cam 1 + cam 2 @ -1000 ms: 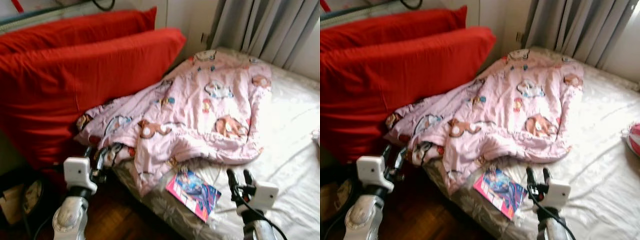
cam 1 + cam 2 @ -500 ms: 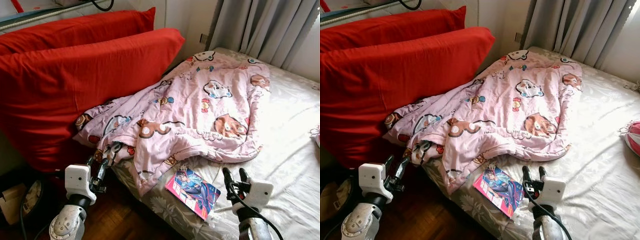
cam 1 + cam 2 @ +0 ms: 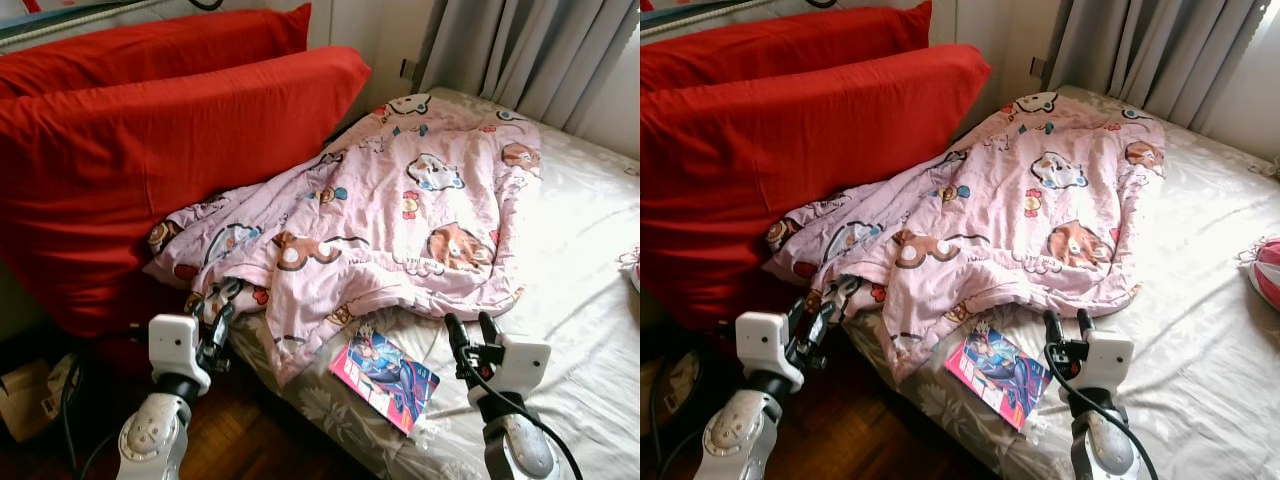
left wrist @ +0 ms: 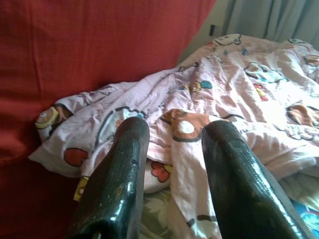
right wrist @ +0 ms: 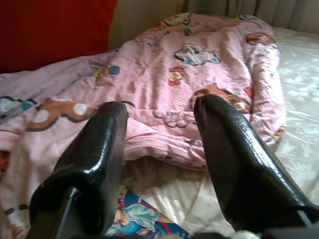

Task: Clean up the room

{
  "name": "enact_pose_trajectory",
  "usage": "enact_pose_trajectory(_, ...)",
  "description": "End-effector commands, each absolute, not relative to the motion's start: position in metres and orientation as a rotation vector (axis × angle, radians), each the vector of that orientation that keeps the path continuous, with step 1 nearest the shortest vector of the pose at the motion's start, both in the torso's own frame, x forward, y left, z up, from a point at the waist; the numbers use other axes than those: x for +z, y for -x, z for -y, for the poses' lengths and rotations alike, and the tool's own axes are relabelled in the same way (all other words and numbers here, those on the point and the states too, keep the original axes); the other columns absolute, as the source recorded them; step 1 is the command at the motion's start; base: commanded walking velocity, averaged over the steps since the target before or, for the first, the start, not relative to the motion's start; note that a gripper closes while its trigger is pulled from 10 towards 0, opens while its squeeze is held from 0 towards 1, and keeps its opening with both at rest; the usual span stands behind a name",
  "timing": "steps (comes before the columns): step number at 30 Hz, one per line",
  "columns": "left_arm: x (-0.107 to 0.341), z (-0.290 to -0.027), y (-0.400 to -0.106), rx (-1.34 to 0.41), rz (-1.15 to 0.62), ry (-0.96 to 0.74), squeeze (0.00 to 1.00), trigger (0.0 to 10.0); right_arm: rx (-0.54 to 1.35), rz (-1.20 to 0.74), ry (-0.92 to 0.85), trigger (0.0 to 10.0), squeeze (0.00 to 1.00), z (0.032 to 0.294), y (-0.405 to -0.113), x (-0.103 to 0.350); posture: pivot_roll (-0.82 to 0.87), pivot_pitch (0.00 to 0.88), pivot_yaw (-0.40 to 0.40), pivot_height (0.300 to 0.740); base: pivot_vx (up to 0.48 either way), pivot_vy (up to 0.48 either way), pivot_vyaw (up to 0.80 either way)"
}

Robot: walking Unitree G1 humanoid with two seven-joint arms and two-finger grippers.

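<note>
Rumpled pink cartoon blanket (image 3: 400,215), colourful book (image 3: 384,375) beside

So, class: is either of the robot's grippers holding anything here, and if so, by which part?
Nothing is held. The left gripper is open beside the pink blanket's edge; the right gripper is open above the bed.

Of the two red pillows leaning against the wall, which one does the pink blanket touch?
The front red pillow, the lower one nearer the bed. The pink blanket bunches against its base; the back red pillow stands behind it, higher, apart from the blanket.
</note>
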State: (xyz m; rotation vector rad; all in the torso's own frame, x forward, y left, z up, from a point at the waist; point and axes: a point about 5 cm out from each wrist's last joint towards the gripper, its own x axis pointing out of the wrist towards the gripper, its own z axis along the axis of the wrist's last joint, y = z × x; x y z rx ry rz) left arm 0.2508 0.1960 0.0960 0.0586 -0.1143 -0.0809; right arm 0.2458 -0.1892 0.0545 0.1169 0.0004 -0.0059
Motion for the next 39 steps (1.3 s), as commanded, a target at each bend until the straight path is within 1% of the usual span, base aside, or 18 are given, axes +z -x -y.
enact_pose_trajectory(1,0.096,-0.202,-0.246,-0.05,0.104,-0.057,0.0,10.0,-0.045,0.006,-0.113,10.0,0.0,0.2,-0.246,0.059,0.01,0.195,-0.084,0.74,0.0,0.0,0.0)
enact_pose_trajectory(7,0.094,-0.206,-0.244,-0.043,0.09,-0.066,0.0,10.0,-0.033,-0.018,-0.107,10.0,0.0,0.198,-0.248,0.057,-0.01,0.215,-0.081,0.74,0.0,0.0,0.0)
enact_pose_trajectory(8,0.094,-0.207,-0.244,-0.041,0.085,-0.067,0.0,10.0,-0.008,-0.042,-0.086,10.0,0.0,0.196,-0.251,0.057,-0.02,0.223,-0.082,0.74,0.0,0.0,0.0)
enact_pose_trajectory(11,0.09,-0.205,-0.243,-0.055,0.063,-0.076,0.0,10.0,0.043,-0.047,-0.049,10.0,0.0,0.192,-0.253,0.058,-0.03,0.226,-0.081,0.725,0.0,0.0,0.0)
enact_pose_trajectory(17,0.088,-0.204,-0.24,-0.053,0.051,-0.065,0.0,10.0,0.026,-0.039,-0.054,10.0,0.0,0.196,-0.253,0.061,-0.05,0.237,-0.08,0.69,0.0,0.0,0.0)
enact_pose_trajectory(20,0.087,-0.2,-0.24,-0.067,0.046,-0.072,0.0,10.0,0.044,-0.009,-0.066,10.0,0.0,0.193,-0.252,0.065,-0.04,0.243,-0.08,0.69,0.0,0.0,0.0)
enact_pose_trajectory(28,0.088,-0.203,-0.238,-0.052,0.046,-0.071,0.0,10.0,0.001,-0.077,-0.068,10.0,0.0,0.192,-0.249,0.056,-0.03,0.248,-0.082,0.69,0.0,0.0,0.0)
enact_pose_trajectory(35,0.088,-0.2,-0.239,-0.067,0.044,-0.07,0.0,10.0,0.024,-0.087,-0.081,10.0,0.0,0.186,-0.245,0.052,-0.04,0.244,-0.08,0.646,0.0,0.0,0.0)
enact_pose_trajectory(39,0.088,-0.199,-0.238,-0.074,0.041,-0.069,0.0,10.0,0.016,-0.085,-0.092,10.0,0.0,0.185,-0.245,0.052,-0.04,0.239,-0.077,0.646,0.0,0.0,0.0)
